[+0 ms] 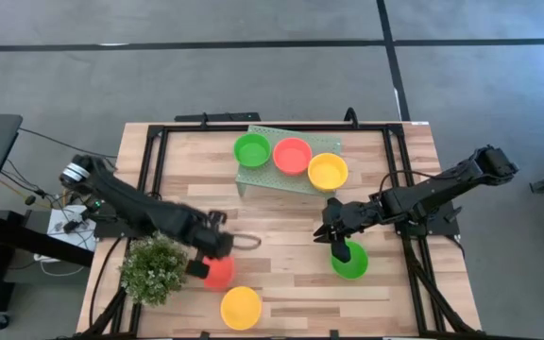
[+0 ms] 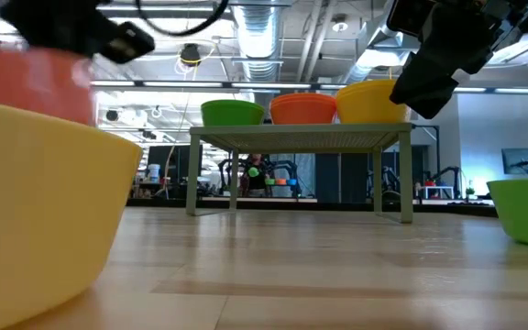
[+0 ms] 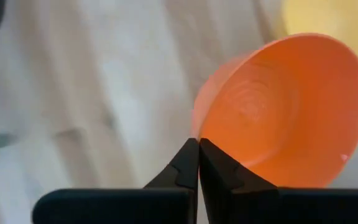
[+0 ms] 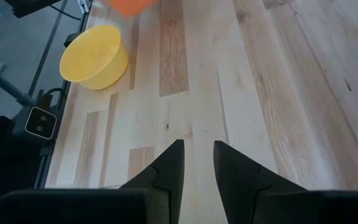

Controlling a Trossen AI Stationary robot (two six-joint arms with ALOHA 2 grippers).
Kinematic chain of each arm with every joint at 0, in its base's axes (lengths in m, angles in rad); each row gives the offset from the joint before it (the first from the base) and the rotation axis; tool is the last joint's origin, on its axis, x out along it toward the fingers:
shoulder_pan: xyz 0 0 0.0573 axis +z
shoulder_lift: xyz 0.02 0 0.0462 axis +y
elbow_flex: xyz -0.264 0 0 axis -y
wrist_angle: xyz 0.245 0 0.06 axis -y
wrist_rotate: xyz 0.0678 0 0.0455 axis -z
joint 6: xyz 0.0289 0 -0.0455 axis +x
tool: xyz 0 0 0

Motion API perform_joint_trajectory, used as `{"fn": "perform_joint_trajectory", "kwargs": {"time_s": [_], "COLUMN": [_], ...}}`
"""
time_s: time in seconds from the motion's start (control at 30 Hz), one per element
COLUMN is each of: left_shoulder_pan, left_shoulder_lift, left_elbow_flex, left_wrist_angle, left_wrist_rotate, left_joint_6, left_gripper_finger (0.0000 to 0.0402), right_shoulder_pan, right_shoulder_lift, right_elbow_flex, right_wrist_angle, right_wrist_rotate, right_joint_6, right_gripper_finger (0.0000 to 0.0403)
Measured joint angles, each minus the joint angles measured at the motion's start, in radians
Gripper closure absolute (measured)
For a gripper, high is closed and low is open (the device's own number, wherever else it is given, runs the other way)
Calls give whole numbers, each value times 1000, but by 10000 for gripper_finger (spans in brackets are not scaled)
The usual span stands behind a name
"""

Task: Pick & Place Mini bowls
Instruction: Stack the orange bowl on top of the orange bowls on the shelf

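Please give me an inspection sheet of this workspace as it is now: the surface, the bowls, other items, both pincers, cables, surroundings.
Surface: wooden table, black frame at its edges.
Job's things: green bowl, red bowl and yellow bowl on the pale green rack; second yellow bowl and second green bowl on the table; orange-red bowl held tilted.
Clutter: small bushy plant near the left arm.
Grippers: left pincer shut on the orange-red bowl's rim; right pincer slightly open, empty, beside the second green bowl.
Cables: cables off the table's left side.
Surroundings: grey floor; large hall behind, a person seen in the background.
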Motion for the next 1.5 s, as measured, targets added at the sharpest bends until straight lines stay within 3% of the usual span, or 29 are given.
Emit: {"fn": "perform_joint_trajectory", "kwargs": {"time_s": [0.2,0.43,0.7,0.83,1.03,1.13,1.23,1.5], "left_shoulder_pan": [118,197,394,512,669,736,781,823], "left_shoulder_lift": [-103,-58,49,98,150,161,174,237], "left_elbow_flex": [47,286,560,615,624,624,625,625], "left_wrist_angle": [-9,-5,69,141,166,166,161,143], "left_wrist_rotate": [-128,-324,-347,-275,-235,-128,-22,81], "left_joint_6": [61,302,350,332,158,61,-41,-109], "left_gripper_finger": [397,397,397,397,398,398,398,398], "right_shoulder_pan": [-1,-1,-1,-1,33,68,81,96], "right_shoulder_lift": [0,0,0,-12,-59,-84,-107,-126], "right_elbow_flex": [0,0,0,13,48,49,49,49], "right_wrist_angle": [1,3,30,20,3,0,-1,-2], "right_wrist_rotate": [0,0,0,-1,10,73,97,109], "right_joint_6": [-1,-1,-1,-1,-83,-131,-167,-175], "right_gripper_finger": [321,321,321,321,321,321,321,321]}}
